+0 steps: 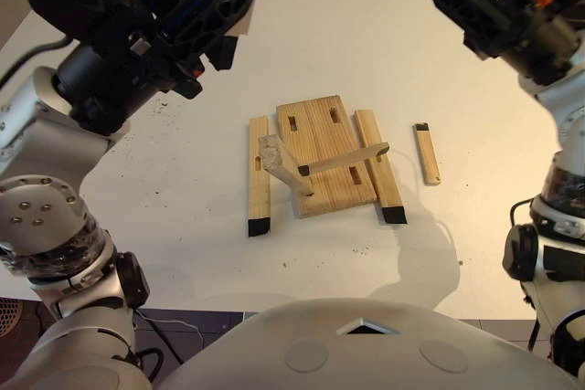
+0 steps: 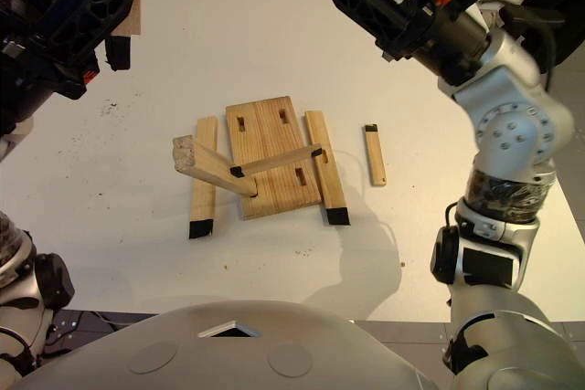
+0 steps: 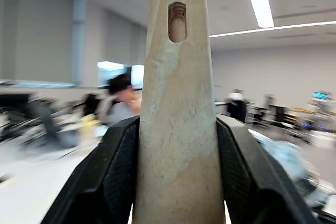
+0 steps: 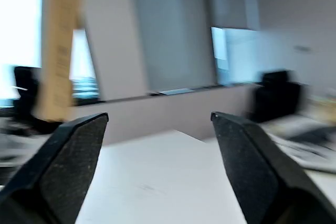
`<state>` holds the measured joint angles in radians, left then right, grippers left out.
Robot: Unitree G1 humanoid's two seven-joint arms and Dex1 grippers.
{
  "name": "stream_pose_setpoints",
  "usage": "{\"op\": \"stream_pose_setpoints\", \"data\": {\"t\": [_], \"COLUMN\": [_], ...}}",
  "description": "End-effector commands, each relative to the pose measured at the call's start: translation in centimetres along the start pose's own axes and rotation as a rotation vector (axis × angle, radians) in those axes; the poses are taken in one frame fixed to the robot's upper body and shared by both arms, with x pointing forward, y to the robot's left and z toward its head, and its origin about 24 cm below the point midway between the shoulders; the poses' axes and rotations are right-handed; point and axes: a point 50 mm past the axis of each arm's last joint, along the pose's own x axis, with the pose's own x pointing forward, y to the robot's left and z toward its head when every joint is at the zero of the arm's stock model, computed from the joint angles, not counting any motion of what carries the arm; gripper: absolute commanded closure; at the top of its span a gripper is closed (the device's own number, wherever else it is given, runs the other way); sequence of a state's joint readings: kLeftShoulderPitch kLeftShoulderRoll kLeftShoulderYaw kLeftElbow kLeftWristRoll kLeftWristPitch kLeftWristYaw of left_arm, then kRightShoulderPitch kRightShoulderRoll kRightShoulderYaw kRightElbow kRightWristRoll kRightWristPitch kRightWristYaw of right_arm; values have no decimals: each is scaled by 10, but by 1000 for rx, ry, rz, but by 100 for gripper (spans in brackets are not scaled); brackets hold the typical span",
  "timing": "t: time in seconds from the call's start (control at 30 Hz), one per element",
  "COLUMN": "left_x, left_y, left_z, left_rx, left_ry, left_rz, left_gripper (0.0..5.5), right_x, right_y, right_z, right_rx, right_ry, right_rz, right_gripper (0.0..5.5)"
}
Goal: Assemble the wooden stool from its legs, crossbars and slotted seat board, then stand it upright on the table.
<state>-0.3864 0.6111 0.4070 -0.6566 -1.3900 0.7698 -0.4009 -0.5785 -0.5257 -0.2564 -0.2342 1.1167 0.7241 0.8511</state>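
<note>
A slotted leg (image 3: 177,77) is clamped in the left gripper (image 3: 177,129), raised well above the table (image 1: 183,226); the right gripper (image 4: 160,116) is spread open and empty. The seat board (image 1: 315,130) lies flat at mid-table, with one leg (image 1: 285,166) and a crossbar (image 1: 343,159) standing from it. The held leg's end should be squared over a free slot and pressed straight down, once the right gripper has taken the leg over from the left

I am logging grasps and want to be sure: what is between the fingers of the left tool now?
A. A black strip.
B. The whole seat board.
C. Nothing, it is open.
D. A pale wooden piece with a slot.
D: in the left wrist view the left tool is shut on a wooden piece with an oval slot, pressed on both sides.
</note>
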Motion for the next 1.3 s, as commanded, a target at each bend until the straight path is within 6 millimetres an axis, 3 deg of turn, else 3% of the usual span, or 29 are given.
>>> {"op": "stream_pose_setpoints", "data": {"t": [0.03, 0.23, 0.43, 0.8, 1.03, 1.07, 1.17, 1.3], "left_x": [4, -5, -6, 0, 3, 3, 5, -10], "left_y": [-17, -21, -19, -24, -25, -23, -12, 26], "left_z": [-12, -37, -41, -41, -38, -37, -27, -25], "left_rx": [-103, -138, -129, -115, -123, -124, -194, -224], "left_ry": [145, 307, 302, 294, 278, 274, 164, 100], "left_rz": [-180, -243, -240, -263, -269, -258, -206, -22], "left_gripper": [351, 351, 351, 351, 351, 314, 274, 257], "right_x": [18, 33, 42, 40, 34, 34, 34, 26], "right_y": [21, 24, 28, 33, 29, 28, 22, 0], "right_z": [17, 20, 7, -11, -20, -20, -17, -20], "right_rx": [77, 142, 146, 97, 62, 55, 4, -111], "right_ry": [51, 63, 129, 241, 306, 302, 302, 358], "right_rz": [288, 399, 436, 466, 449, 444, 407, 276], "right_gripper": [186, 186, 186, 347, 348, 348, 348, 349]}}
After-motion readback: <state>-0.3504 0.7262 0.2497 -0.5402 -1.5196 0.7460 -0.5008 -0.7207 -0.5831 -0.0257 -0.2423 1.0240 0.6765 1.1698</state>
